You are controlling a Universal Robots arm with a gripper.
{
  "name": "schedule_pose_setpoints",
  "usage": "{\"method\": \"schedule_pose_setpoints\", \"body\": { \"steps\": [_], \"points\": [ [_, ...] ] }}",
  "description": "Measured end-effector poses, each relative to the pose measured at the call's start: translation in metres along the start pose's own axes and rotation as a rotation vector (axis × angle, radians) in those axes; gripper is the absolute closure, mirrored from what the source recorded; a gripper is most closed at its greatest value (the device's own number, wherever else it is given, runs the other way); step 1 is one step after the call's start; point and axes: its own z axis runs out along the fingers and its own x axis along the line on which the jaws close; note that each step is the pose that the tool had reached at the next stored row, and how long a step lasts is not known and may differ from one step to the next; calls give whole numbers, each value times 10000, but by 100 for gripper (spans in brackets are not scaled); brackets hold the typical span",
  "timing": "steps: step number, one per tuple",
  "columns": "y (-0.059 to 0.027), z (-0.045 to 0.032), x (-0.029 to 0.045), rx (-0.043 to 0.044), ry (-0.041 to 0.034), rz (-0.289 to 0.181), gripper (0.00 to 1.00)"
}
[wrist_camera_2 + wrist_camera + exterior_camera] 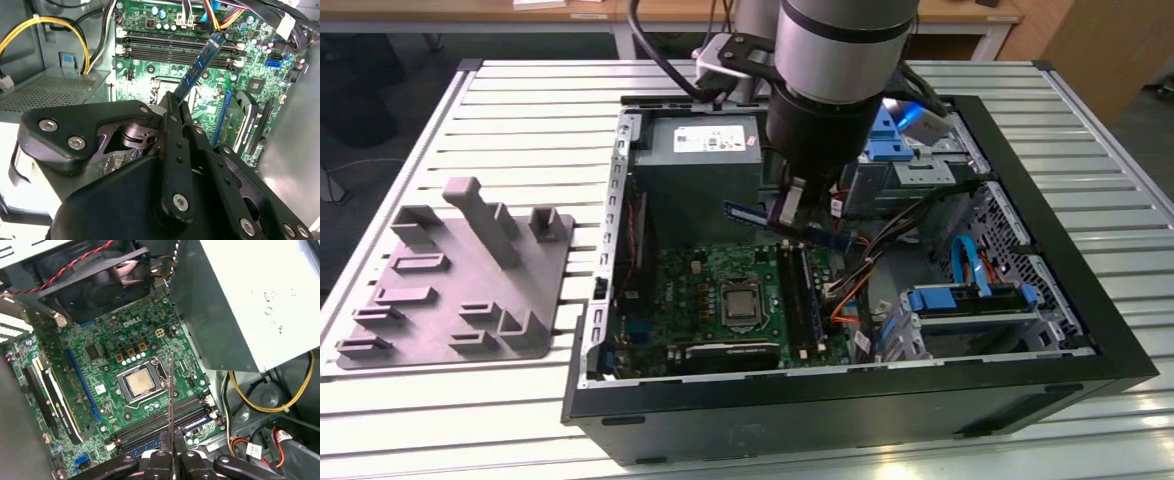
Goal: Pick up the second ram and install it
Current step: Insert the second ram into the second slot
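Observation:
My gripper is shut on the second ram, a long thin dark stick with a blue label. It hangs level inside the open computer case, above the motherboard. In the second wrist view the ram slants away from the fingers over the dark memory slots. The first wrist view shows the ram edge-on as a thin line rising from the gripper, hanging above and turned well across the memory slots beside the processor socket.
The grey power supply box sits by the case's far wall. Coloured cables and a blue drive cage lie at the exterior view's right. A grey slotted plate with upright posts rests on the slatted table at the left.

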Motion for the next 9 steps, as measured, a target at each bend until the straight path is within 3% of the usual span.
{"method": "schedule_pose_setpoints", "body": {
  "steps": [9],
  "points": [
    [0,1,0,45,-27,837,86]
  ]
}}
